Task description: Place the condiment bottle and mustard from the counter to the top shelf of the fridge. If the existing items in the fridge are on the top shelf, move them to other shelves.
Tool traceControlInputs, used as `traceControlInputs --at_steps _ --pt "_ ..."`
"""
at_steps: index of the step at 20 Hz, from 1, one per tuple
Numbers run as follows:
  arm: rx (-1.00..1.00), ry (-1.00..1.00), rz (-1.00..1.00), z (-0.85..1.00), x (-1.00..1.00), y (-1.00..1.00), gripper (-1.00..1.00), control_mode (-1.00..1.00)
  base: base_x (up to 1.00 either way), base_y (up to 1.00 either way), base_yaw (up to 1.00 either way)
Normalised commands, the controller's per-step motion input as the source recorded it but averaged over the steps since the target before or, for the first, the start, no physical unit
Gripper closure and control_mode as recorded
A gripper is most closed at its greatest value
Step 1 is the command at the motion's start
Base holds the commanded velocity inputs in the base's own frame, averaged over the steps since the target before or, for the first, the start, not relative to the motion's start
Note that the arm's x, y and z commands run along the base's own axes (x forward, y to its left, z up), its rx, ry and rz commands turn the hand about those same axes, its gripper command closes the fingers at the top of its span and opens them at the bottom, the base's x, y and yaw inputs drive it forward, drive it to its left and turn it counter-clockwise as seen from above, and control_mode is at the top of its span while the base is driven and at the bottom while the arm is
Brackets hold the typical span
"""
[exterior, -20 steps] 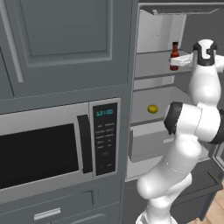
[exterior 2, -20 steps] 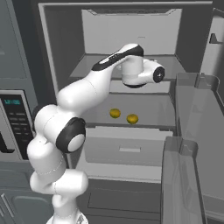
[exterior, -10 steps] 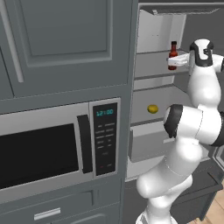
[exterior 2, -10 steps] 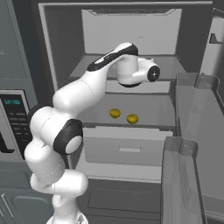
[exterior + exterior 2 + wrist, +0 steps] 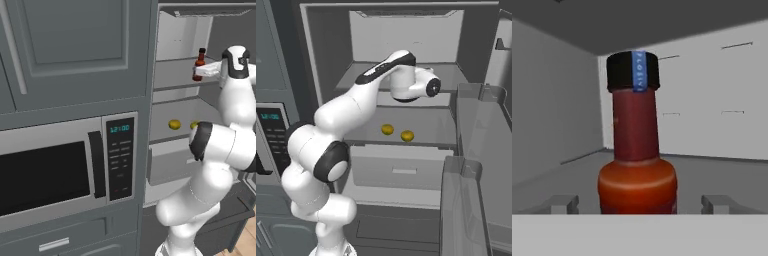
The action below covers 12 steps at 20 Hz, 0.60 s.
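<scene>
Scene: a white robot arm reaches into an open fridge (image 5: 476, 45) beside a built-in microwave (image 5: 60, 170).
Condiment bottle: the dark-red condiment bottle (image 5: 199, 65) with a black cap stands upright on the top shelf (image 5: 172, 75), upper right of the left base view. In the hand view it stands centre frame (image 5: 636, 165), between the two fingertips (image 5: 559, 204).
Gripper: the gripper (image 5: 637, 205) is spread wide; clear gaps show on both sides of the bottle, so it looks released rather than grasped.
Step in hand: letting go of the bottle on the shelf, as I judge it.
Doing it well: draw the hand straight back along its own line, jaws kept wide, so neither finger clips the bottle's shoulder and tips it. No sideways swing until the tips are clear of the glass.
Existing items: two small yellow lemons (image 5: 387, 129) lie on the shelf below, centre of the right base view, so the top shelf needs no clearing.
Left to do: the mustard, by my reckoning.
Writing: a blue strip on the cap carries pale lettering, too blurred to read. The microwave display (image 5: 119, 128) glows with digits, roughly "12:00".
</scene>
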Motion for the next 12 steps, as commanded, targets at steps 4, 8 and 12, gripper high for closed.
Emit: traceControlInputs --at_steps 4,8,12 --pt "0.03 -0.05 -0.03 0.07 -0.35 -0.11 -1.0 -1.0 0.0 0.0 0.0" --pt "0.02 -0.08 -0.04 0.14 -0.6 -0.09 -1.0 -1.0 0.0 0.0 0.0" --pt "0.0 -0.08 -0.06 0.14 -0.98 -0.01 -1.0 -1.0 0.0 0.0 0.0"
